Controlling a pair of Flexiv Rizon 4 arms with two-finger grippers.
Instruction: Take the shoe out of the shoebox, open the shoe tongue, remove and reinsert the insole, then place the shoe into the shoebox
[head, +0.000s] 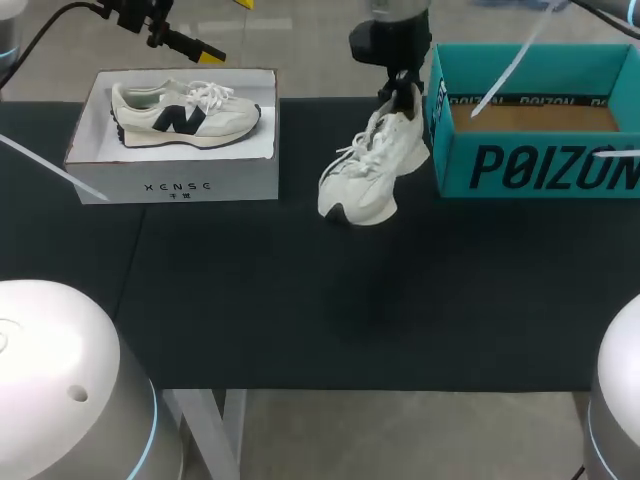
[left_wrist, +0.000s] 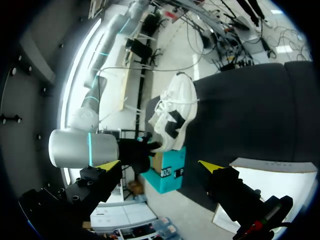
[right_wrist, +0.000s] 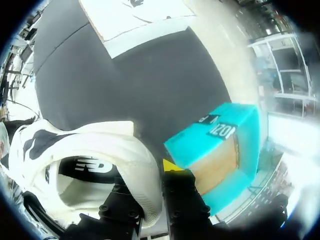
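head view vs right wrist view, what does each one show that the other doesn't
Only the head view: the whole of a second shoe lying inside the white box, and the held shoe seen from outside, laces showing, tilted toe-down.
Only the right wrist view: the inside of the held shoe, with its insole, and the right gripper shut on the heel collar.
Both: the held shoe, the teal box with its brown floor bare, part of the white box, and the black table.
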